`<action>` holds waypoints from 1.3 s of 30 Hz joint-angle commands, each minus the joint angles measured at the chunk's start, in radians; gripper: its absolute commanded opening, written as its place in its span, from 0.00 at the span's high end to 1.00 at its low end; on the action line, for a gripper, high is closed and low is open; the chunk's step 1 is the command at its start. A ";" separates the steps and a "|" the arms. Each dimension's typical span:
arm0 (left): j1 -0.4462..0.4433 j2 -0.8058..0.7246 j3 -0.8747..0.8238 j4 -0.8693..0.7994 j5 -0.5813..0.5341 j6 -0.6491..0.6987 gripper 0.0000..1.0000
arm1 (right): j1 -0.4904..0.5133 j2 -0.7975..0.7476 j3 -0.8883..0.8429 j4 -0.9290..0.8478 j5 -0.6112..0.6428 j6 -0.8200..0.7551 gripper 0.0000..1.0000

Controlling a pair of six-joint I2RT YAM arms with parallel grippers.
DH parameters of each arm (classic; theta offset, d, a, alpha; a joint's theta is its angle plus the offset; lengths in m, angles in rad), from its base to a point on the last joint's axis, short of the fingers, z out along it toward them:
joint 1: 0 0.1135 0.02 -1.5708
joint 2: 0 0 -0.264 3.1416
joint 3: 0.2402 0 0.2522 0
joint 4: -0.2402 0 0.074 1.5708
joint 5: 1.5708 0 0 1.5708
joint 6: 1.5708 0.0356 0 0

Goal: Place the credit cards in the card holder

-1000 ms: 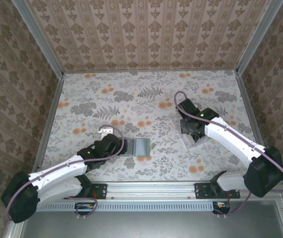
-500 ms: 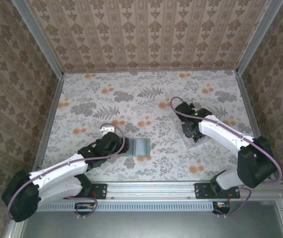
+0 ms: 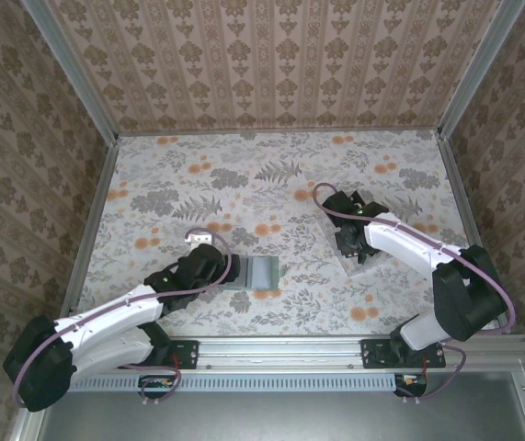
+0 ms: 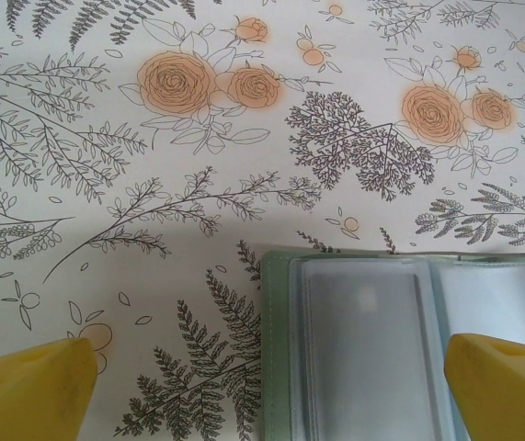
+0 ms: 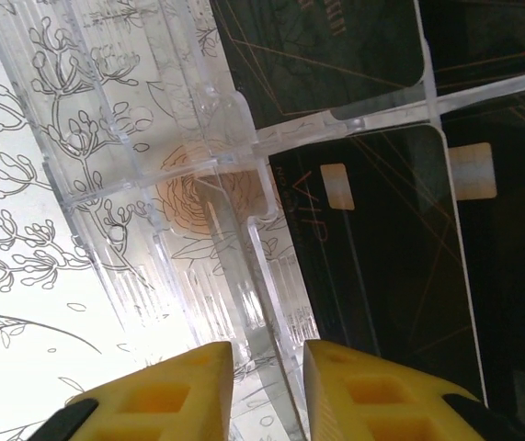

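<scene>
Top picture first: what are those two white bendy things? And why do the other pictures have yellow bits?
They are two robot arms, bolted at the near edge of a flowery table. The top picture comes from a camera above them. The other two come from a small camera on each wrist; the yellow bits are gripper fingers. The left gripper is wide open, holding nothing, above the green card holder, which lies open. The right gripper has its fingers close together either side of a rib of the clear plastic rack, where the black credit cards sit. It is not pinching it yet.
</scene>
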 commanded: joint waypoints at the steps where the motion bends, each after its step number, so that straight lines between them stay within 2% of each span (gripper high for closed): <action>1: 0.005 0.003 0.004 0.016 0.009 0.023 0.00 | -0.009 -0.017 -0.003 -0.004 -0.015 -0.018 0.76; 20: 0.004 -0.005 -0.003 0.020 0.015 0.023 0.00 | -0.015 -0.033 0.019 -0.001 -0.062 -0.062 1.00; 26: 0.005 -0.005 -0.003 0.010 0.010 0.022 0.00 | -0.015 -0.082 0.080 -0.034 -0.103 -0.073 1.00; 29: 0.004 -0.004 -0.003 0.007 0.006 0.020 0.00 | -0.013 -0.162 0.112 -0.042 -0.155 -0.061 1.00; 34: 0.005 -0.005 0.000 -0.015 -0.015 0.009 0.00 | 0.005 -0.258 0.105 0.031 -0.305 0.035 1.00; 37: 0.005 -0.008 0.002 -0.033 -0.037 -0.003 0.00 | 0.046 -0.297 0.024 0.184 -0.418 0.178 1.00; 39: 0.005 -0.011 0.002 -0.042 -0.052 -0.015 0.00 | 0.110 -0.300 -0.044 0.324 -0.438 0.288 1.00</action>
